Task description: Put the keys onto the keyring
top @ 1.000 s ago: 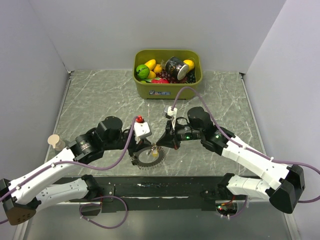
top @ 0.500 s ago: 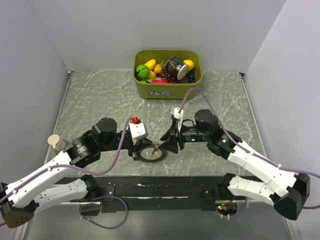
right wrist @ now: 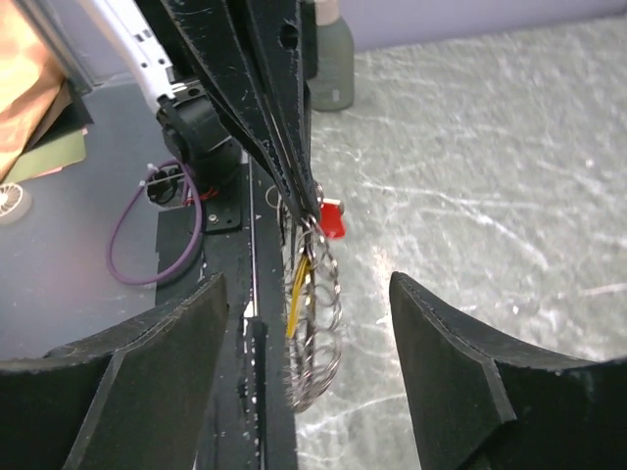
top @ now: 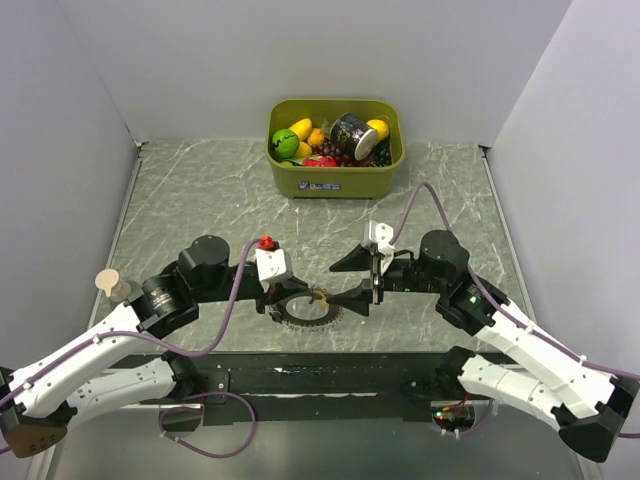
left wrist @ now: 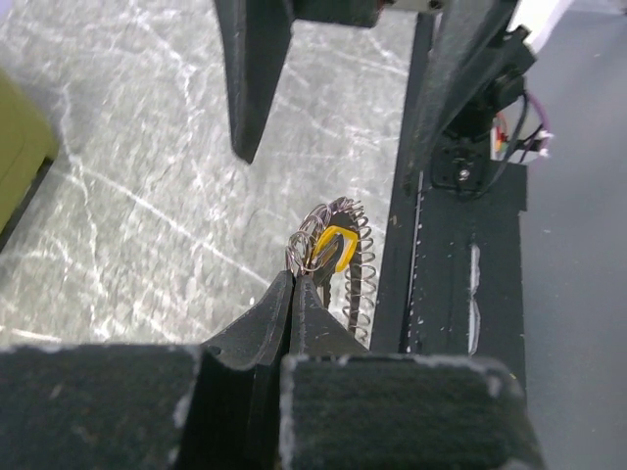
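Well, from where I stand the job looks only partly done. The marbled table [top: 190,200] carries a green bin [top: 360,180] of toy fruit [top: 285,140] at the far side, well apart from the work. Near the middle of the table the two arms meet at the keyring [top: 310,322], which hangs from the left gripper well above the tabletop; the right gripper [top: 352,282] hangs beside it with its fingers spread wide and nothing between them, facing the ring from the right. The left gripper [top: 283,297] has its fingers pressed together on the ring's far rim, and its own wrist view shows the tips [left wrist: 292,289] nipping the wire coil [left wrist: 358,264]. A yellow key [left wrist: 338,245] sits right at that pinch, touching the coil and seemingly threaded on, though I cannot be sure it is fully through. The right wrist view shows the same yellow tag [right wrist: 299,289] against the coil [right wrist: 313,343], with a red tag [right wrist: 333,220] just beyond; whether that one is on the ring I cannot tell. No blue or black key shows anywhere, so I judge most of the threading remains.
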`<state>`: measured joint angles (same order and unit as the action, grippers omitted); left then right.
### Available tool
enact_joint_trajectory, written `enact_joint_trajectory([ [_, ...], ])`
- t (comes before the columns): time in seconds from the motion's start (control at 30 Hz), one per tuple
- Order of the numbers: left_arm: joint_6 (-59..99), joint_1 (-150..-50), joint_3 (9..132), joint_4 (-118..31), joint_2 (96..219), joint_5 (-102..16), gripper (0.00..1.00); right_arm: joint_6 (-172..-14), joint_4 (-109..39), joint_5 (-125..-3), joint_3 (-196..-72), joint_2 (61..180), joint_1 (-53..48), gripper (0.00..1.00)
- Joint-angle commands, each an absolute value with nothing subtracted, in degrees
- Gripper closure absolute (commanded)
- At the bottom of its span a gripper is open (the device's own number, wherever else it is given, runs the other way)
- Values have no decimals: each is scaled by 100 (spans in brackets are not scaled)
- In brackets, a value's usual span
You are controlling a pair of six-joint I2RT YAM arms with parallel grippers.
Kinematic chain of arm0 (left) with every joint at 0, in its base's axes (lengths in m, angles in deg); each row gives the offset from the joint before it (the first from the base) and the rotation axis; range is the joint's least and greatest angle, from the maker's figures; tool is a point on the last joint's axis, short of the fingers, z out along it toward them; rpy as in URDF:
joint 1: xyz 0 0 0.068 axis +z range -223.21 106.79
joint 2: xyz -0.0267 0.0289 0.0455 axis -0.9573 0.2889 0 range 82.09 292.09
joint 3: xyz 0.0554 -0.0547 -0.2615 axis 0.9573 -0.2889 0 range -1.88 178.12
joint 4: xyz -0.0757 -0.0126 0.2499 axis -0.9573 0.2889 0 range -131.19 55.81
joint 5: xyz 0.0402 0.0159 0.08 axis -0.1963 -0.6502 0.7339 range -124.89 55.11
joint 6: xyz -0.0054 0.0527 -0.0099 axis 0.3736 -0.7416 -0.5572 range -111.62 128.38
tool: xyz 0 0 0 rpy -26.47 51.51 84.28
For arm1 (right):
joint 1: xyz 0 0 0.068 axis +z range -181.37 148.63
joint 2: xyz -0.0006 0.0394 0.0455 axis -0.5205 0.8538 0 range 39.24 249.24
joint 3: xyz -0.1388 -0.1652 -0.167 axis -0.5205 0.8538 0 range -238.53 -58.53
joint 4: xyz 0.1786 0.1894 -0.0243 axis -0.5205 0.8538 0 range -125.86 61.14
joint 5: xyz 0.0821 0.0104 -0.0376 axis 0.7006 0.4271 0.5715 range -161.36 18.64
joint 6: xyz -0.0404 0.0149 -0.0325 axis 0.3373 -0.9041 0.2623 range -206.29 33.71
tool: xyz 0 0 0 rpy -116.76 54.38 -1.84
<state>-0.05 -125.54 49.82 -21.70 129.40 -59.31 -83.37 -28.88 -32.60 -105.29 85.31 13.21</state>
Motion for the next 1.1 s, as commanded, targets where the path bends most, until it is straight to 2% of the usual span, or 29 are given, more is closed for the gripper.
enact_joint_trajectory([
  [0.0,-103,-12568,4936,-2800,12779,-6467,99,-7961,-3410,-2786,-10546,8670,1293,28],
  [0.17,-50,-12576,4971,-2906,12797,-6714,99,-7961,-3560,-2242,-10651,8969,1284,31],
  [0.23,-41,-12576,4980,-2915,12823,-6732,99,-7996,-3770,-2127,-10695,9065,1284,37],
  [0.4,-15,-12576,4997,-2959,12841,-6820,99,-8136,-3911,-2030,-10713,9215,1293,44],
  [0.5,-32,-12576,5006,-2976,12832,-6837,99,-8215,-3990,-1995,-10695,9250,1293,54],
  [0.57,-24,-12568,5006,-2994,12832,-6820,99,-8207,-3903,-2021,-10730,9286,1293,55],
  [0.67,3,-12576,5015,-3047,12797,-6863,99,-8224,-3832,-1960,-10783,9382,1293,65],
  [0.7,3,-12568,5015,-3064,12797,-6890,99,-8224,-3797,-1916,-10827,9443,1284,75],
  [0.77,20,-12576,5015,-3082,12779,-6890,99,-8181,-3701,-1898,-10880,9505,1293,84],
  [0.8,29,-12576,5015,-3091,12753,-6890,99,-8163,-3631,-1898,-10924,9532,1293,93],
  [0.87,56,-12576,4989,-3161,12718,-6908,99,-8137,-3612,-1915,-10941,9541,1293,99],
  [1.07,91,-12576,4997,-3117,12630,-6794,99,-8137,-3630,-2091,-10889,9409,1284,100],
])
